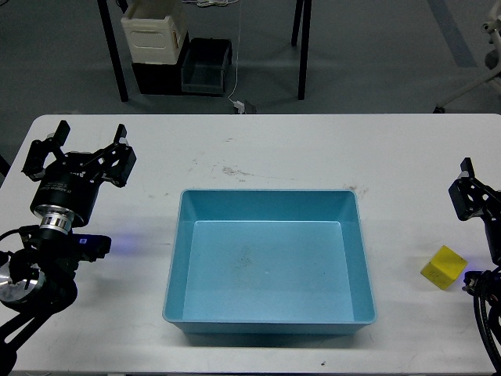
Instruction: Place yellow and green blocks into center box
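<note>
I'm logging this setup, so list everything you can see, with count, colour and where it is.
Tray: one, light blue, centre of the table, nothing in it.
Yellow block: one, on the table right of the tray.
Green block: none visible.
Table: one, white.
Crate: one, cream, on the floor beyond the table.
Bins: dark grey, beside and under the crate; count unclear.
Left gripper: one, black, open, over the table's left side.
Right gripper: one, black, at the right edge; state unclear.

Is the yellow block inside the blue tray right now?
No, the yellow block sits on the table to the right of the tray, which holds nothing.
</note>
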You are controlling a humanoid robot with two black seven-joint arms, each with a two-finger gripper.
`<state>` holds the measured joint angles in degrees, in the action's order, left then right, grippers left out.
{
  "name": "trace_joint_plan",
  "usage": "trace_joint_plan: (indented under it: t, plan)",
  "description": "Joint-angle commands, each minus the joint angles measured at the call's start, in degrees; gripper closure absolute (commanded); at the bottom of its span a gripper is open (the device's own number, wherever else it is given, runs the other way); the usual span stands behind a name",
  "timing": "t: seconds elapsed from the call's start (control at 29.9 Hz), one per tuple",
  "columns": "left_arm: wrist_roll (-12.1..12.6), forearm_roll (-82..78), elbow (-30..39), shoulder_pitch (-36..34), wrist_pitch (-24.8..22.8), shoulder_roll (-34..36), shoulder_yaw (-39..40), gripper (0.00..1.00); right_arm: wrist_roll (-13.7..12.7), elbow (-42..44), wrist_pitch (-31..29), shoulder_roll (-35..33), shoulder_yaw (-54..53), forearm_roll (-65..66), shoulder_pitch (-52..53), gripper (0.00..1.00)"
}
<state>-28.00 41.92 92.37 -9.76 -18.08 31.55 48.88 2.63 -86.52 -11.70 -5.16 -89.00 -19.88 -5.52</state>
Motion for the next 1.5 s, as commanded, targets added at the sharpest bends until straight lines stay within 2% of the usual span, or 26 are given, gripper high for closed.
trace_joint_plan:
  t: [0.0,0.17,0.27,0.5,0.6,0.7,0.8,0.84,0.9,0.97,1.07,1.1,1.2,1.27,1.47]
  plan:
    - [0.0,-0.1,0.0,0.0,0.8,0.1,-0.4,0.0,0.1,0.0,-0.1,0.0,0.0,0.0,-0.1,0.0]
    - [0.0,0.0,-0.2,0.1,1.7,0.0,0.2,0.0,0.3,0.6,-0.3,-0.6,-0.4,0.7,0.1,0.0]
    - [0.0,0.0,-0.4,0.0,1.6,-0.2,0.2,0.0,0.3,3.2,-1.2,-2.9,-0.5,7.7,1.4,0.0]
    - [0.0,0.0,-1.1,0.0,1.5,-0.7,0.2,0.0,0.2,6.6,-1.0,-13.5,-0.6,34.3,10.4,0.0]
    - [0.0,0.0,-1.4,0.1,1.4,-0.8,0.2,0.0,0.1,7.8,-0.1,-20.4,0.4,47.8,16.1,0.0]
    - [0.0,0.0,-1.6,0.1,1.6,-0.8,0.1,0.0,0.3,7.8,0.1,-26.1,1.6,67.5,21.1,0.0]
    - [0.0,0.0,-1.6,0.1,1.6,-0.9,0.1,0.0,1.1,7.3,-2.3,-31.4,5.4,86.3,25.7,0.0]
    - [0.0,0.0,-1.6,0.0,1.6,-1.1,0.2,0.0,2.2,7.2,-3.5,-33.8,8.3,92.7,27.6,0.0]
    - [0.0,0.0,-1.7,-0.1,1.6,-1.4,0.2,0.0,6.4,7.2,-4.6,-38.1,14.8,102.6,32.0,0.0]
    - [0.0,0.0,-1.7,-0.1,1.6,-1.5,0.2,0.0,13.3,7.5,-4.6,-42.2,24.2,109.9,37.2,0.0]
    - [0.0,0.0,-1.6,0.0,1.6,-1.5,0.2,0.0,24.2,7.4,-4.9,-46.8,37.7,111.7,43.7,0.0]
    - [0.0,0.0,-1.6,-0.1,1.5,-1.6,0.2,0.0,25.4,7.2,-4.9,-49.0,42.1,112.1,45.9,0.0]
    - [0.0,0.0,-1.6,-0.1,1.5,-1.6,0.3,0.0,25.4,7.1,-4.9,-56.7,53.6,114.5,51.0,0.0]
    - [0.0,0.0,-1.7,-0.1,1.5,-1.7,0.3,0.0,25.4,6.4,-4.9,-59.7,60.6,120.7,55.9,0.01]
    - [0.0,0.0,-2.3,-0.5,1.4,-2.4,0.3,0.0,25.4,5.7,-5.0,-60.2,74.4,136.0,63.5,0.01]
